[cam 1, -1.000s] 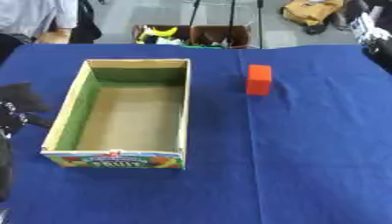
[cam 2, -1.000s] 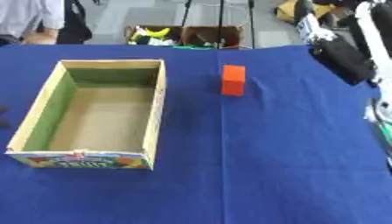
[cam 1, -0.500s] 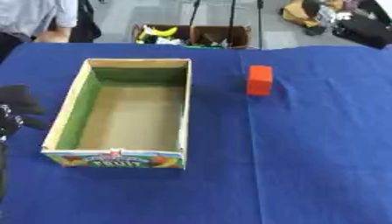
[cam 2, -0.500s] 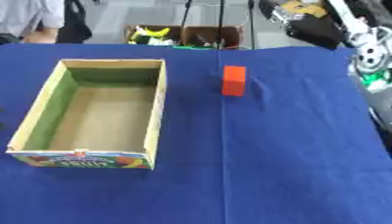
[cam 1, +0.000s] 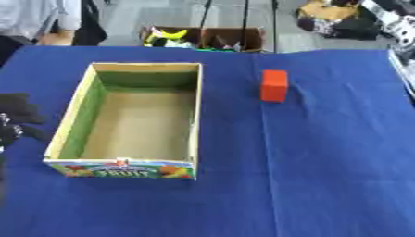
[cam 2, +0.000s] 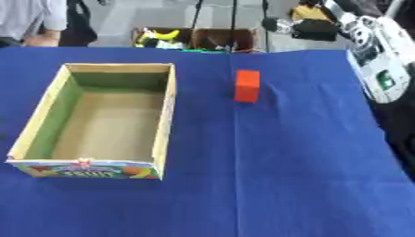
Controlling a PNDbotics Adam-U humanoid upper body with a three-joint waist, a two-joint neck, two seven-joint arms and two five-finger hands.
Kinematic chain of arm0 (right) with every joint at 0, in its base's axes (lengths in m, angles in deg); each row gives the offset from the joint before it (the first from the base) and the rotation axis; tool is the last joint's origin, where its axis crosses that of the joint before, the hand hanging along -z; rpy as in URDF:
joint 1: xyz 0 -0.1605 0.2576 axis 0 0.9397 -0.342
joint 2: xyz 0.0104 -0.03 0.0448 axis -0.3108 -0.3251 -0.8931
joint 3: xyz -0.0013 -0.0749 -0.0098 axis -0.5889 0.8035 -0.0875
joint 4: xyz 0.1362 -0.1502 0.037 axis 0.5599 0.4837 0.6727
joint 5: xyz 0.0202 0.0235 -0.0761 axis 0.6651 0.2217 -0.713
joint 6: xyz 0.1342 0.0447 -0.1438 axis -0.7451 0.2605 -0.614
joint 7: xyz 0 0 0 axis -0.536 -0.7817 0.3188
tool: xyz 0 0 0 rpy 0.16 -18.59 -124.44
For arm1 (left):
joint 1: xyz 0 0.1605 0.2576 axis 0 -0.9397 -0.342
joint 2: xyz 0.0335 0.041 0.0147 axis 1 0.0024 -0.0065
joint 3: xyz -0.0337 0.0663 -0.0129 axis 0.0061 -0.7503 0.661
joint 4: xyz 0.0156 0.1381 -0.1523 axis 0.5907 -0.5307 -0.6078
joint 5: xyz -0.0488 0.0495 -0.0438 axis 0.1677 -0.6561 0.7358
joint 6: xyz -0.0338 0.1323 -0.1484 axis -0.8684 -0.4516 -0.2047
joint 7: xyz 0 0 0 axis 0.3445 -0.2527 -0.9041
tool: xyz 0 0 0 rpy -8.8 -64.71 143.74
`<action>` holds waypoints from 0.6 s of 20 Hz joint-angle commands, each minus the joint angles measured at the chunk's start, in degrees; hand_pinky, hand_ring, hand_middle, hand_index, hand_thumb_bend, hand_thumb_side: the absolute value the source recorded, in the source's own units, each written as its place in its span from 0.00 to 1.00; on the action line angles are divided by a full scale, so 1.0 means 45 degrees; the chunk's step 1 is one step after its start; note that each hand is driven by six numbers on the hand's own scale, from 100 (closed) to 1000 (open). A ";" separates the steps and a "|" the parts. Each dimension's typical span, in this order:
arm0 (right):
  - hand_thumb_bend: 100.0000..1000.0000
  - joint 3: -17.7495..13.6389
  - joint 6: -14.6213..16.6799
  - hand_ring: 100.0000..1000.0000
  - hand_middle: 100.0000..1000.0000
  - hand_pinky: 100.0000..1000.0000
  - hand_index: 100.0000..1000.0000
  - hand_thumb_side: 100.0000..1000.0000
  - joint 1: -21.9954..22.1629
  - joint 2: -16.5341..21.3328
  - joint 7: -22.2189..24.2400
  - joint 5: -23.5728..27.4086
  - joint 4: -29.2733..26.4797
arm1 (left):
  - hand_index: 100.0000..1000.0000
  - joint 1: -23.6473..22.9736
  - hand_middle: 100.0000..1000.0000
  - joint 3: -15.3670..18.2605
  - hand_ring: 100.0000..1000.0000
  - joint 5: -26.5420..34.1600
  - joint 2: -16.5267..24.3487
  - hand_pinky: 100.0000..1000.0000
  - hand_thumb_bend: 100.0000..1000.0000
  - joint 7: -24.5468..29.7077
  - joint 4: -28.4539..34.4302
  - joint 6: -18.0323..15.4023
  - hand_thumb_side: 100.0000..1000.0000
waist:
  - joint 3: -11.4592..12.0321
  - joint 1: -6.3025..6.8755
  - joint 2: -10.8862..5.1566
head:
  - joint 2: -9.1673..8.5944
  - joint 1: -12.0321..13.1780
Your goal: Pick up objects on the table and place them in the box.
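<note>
An open cardboard box (cam 1: pixel 197 115) with a fruit print on its front lies left of the middle, nothing inside it. A red block (cam 1: pixel 274 85) stands upright on the blue cloth to the right of the box's far end, touched by nothing. My left hand (cam 1: pixel 18 118) shows black at the left edge, beside the box's left wall, fingers relaxed and holding nothing. My right arm (cam 2: pixel 377 60), white and silver, rises along the right edge, well apart from the block. I cannot make out its hand.
The blue table (cam 2: pixel 308 176) stretches wide in front and to the right of the box. Beyond the far edge, on the floor, stand a low crate (cam 1: pixel 203 38) of oddments and a dark bag (cam 1: pixel 332 21).
My right arm has swung about at the upper right. The box, the red block and my left hand have stayed where they were.
</note>
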 commanded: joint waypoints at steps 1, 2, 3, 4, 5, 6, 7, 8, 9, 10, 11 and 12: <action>0.81 -0.0335 0.0682 0.98 0.84 0.83 0.88 0.77 -0.0516 0.0097 0.0657 -0.0307 0.0723 | 0.70 0.0060 0.52 -0.0051 0.54 0.0062 0.0276 0.43 0.00 0.0071 0.0249 -0.0008 1.00 | -0.0006 0.0017 -0.0212 | -0.0174 -0.0039; 0.82 -0.0378 0.0843 0.99 0.84 0.83 0.89 0.74 -0.0570 0.0055 0.0852 -0.0286 0.0827 | 0.70 0.0069 0.52 -0.0059 0.54 0.0066 0.0276 0.43 0.00 0.0081 0.0249 -0.0010 1.00 | -0.0006 0.0014 -0.0192 | -0.0183 -0.0047; 0.82 -0.0398 0.0967 0.99 0.84 0.84 0.89 0.74 -0.0601 0.0018 0.1044 -0.0251 0.0907 | 0.70 0.0073 0.52 -0.0066 0.54 0.0069 0.0273 0.43 0.00 0.0093 0.0249 -0.0011 1.00 | -0.0013 0.0015 -0.0176 | -0.0192 -0.0051; 0.82 -0.0393 0.1053 1.00 0.84 0.84 0.89 0.72 -0.0614 -0.0026 0.1229 -0.0225 0.0977 | 0.70 0.0075 0.52 -0.0071 0.54 0.0072 0.0270 0.43 0.00 0.0103 0.0249 -0.0009 1.00 | -0.0015 0.0018 -0.0164 | -0.0204 -0.0055; 0.82 -0.0381 0.1104 1.00 0.85 0.84 0.89 0.71 -0.0624 -0.0071 0.1392 -0.0208 0.1039 | 0.70 0.0074 0.52 -0.0074 0.54 0.0075 0.0266 0.43 0.00 0.0111 0.0249 -0.0005 1.00 | -0.0017 0.0024 -0.0157 | -0.0214 -0.0060; 0.82 -0.0368 0.1120 1.00 0.85 0.84 0.89 0.71 -0.0631 -0.0118 0.1521 -0.0200 0.1089 | 0.70 0.0075 0.53 -0.0078 0.54 0.0077 0.0261 0.43 0.00 0.0121 0.0249 0.0003 1.00 | -0.0018 0.0030 -0.0154 | -0.0218 -0.0068; 0.82 -0.0344 0.1105 1.00 0.86 0.84 0.89 0.71 -0.0635 -0.0177 0.1623 -0.0210 0.1138 | 0.70 0.0076 0.53 -0.0084 0.54 0.0079 0.0256 0.43 0.00 0.0137 0.0249 0.0011 1.00 | -0.0009 0.0034 -0.0157 | -0.0223 -0.0080; 0.84 -0.0314 0.1081 1.00 0.87 0.85 0.90 0.70 -0.0645 -0.0245 0.1710 -0.0220 0.1182 | 0.70 0.0079 0.53 -0.0088 0.54 0.0080 0.0250 0.43 0.00 0.0151 0.0249 0.0018 1.00 | 0.0002 0.0037 -0.0161 | -0.0232 -0.0093; 0.85 -0.0274 0.1067 1.00 0.88 0.85 0.91 0.68 -0.0659 -0.0339 0.1814 -0.0206 0.1229 | 0.70 0.0083 0.53 -0.0092 0.54 0.0082 0.0241 0.43 0.00 0.0163 0.0249 0.0023 1.00 | 0.0016 0.0040 -0.0169 | -0.0239 -0.0107; 0.85 -0.0238 0.1062 1.00 0.88 0.85 0.91 0.67 -0.0678 -0.0419 0.1906 -0.0183 0.1262 | 0.70 0.0086 0.53 -0.0095 0.54 0.0084 0.0234 0.43 0.00 0.0172 0.0249 0.0026 1.00 | 0.0026 0.0041 -0.0177 | -0.0245 -0.0120; 0.86 -0.0199 0.1066 1.00 0.88 0.85 0.91 0.64 -0.0696 -0.0497 0.1990 -0.0165 0.1283 | 0.70 0.0089 0.53 -0.0098 0.54 0.0086 0.0226 0.43 0.00 0.0182 0.0249 0.0027 1.00 | 0.0036 0.0042 -0.0184 | -0.0256 -0.0134; 0.86 -0.0164 0.1073 1.00 0.88 0.85 0.91 0.62 -0.0715 -0.0566 0.2057 -0.0156 0.1293 | 0.70 0.0090 0.53 -0.0102 0.54 0.0088 0.0220 0.43 0.00 0.0191 0.0249 0.0029 1.00 | 0.0048 0.0041 -0.0190 | -0.0272 -0.0149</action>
